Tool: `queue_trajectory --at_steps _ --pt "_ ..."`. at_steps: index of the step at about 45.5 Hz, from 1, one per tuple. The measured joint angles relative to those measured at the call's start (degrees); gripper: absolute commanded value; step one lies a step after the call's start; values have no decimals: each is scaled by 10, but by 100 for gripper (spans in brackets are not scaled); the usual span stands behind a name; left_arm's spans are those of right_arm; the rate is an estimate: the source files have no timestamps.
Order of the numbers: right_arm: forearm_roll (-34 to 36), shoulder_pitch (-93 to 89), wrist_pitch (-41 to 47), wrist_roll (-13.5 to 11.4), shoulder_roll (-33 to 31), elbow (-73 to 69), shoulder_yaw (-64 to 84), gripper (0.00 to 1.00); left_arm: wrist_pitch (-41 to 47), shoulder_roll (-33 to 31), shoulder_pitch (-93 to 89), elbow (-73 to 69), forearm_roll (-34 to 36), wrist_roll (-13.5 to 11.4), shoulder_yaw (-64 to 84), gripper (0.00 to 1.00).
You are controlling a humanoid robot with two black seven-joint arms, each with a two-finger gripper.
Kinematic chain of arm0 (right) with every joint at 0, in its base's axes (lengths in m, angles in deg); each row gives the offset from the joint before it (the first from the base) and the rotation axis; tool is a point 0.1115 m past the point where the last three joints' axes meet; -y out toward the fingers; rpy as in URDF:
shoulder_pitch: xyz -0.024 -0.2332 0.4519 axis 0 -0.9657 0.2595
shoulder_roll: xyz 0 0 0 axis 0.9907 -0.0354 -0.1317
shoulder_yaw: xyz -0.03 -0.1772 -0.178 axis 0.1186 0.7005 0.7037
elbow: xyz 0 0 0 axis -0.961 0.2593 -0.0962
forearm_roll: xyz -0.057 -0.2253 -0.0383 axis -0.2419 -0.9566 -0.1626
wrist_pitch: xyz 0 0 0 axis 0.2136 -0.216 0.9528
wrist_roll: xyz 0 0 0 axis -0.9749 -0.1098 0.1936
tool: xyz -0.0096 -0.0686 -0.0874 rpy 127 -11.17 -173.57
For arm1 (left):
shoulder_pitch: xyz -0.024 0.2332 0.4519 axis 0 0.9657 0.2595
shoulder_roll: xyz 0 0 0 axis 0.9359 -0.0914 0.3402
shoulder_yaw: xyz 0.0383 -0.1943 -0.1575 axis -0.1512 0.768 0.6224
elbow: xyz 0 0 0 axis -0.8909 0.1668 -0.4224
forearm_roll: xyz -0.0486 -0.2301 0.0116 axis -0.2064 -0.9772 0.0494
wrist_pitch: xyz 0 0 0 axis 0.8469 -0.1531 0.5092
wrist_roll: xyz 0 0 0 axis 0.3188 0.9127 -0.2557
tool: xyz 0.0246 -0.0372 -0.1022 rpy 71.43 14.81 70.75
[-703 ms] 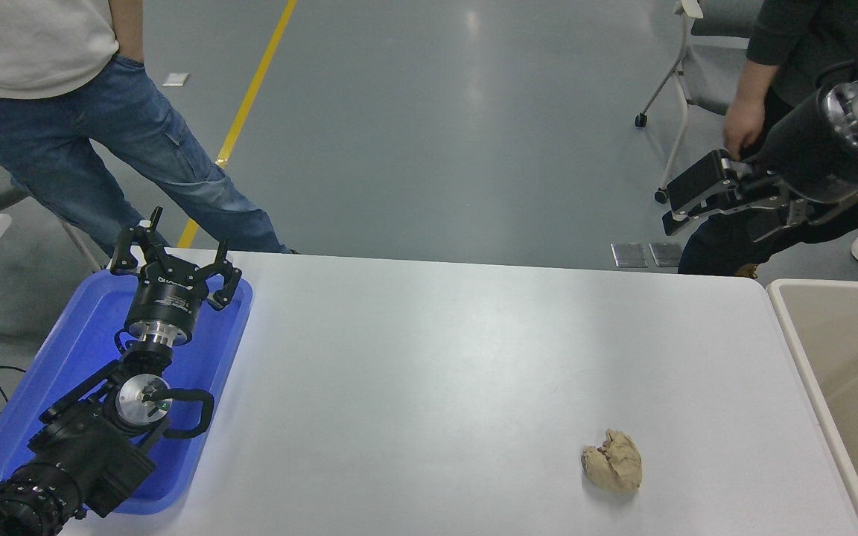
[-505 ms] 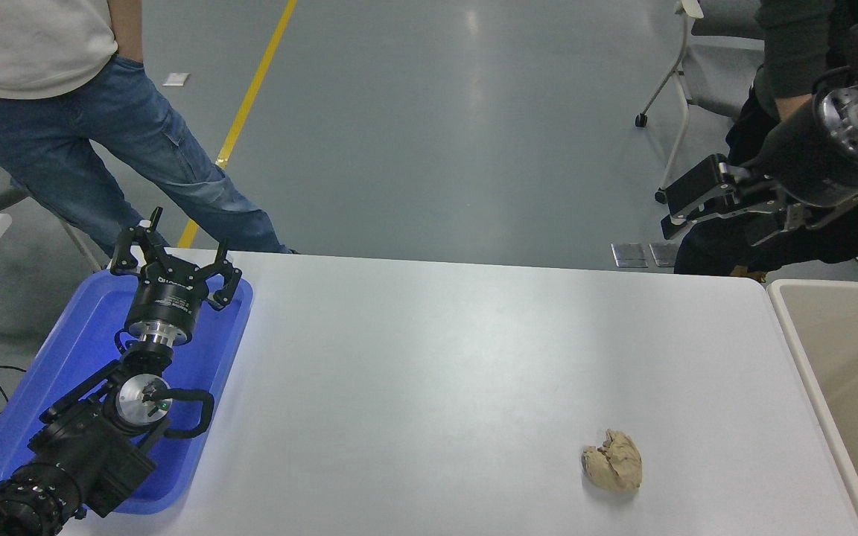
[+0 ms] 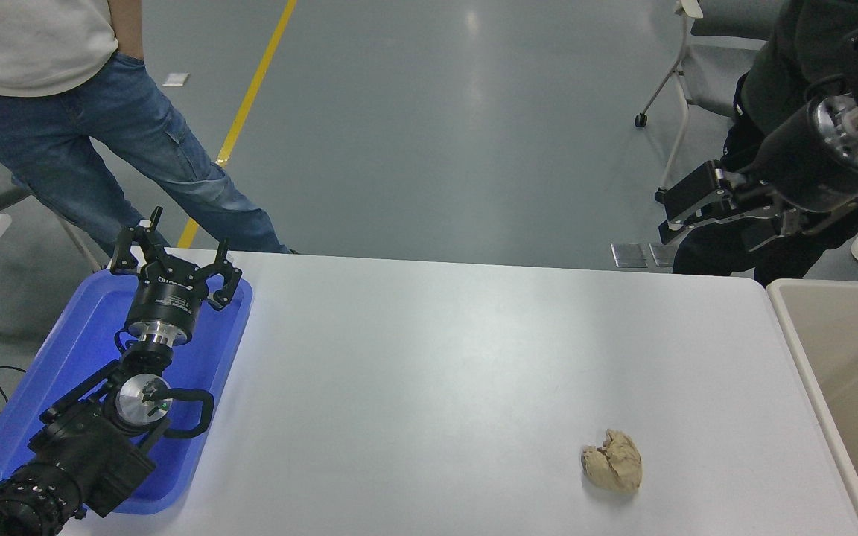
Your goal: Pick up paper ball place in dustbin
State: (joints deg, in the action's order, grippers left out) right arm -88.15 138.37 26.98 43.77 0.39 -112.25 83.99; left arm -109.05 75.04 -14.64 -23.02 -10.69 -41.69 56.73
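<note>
Paper ball (image 3: 612, 461) unmoved on table; right end effector (image 3: 676, 210), fingers apart, drifted slightly nearer.

- The paper ball (image 3: 612, 461) lies on the counter (image 3: 429, 372) at the lower right of the frame.
- The dustbin (image 3: 794, 327) stands at the right edge, beside the counter.
- A tray (image 3: 71, 335) sits on the counter's left end, under the left gripper (image 3: 174, 262).
- The right gripper (image 3: 686, 205) hangs at the upper right, beyond the counter's far edge.
- A person (image 3: 64, 104) stands at the upper left.
</note>
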Motion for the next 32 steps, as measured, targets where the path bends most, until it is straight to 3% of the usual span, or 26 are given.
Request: queue_trajectory --at_steps 32 --pt "3 -77 0 0 29 64 -31 100 0 0 0 0 0 0 0 100"
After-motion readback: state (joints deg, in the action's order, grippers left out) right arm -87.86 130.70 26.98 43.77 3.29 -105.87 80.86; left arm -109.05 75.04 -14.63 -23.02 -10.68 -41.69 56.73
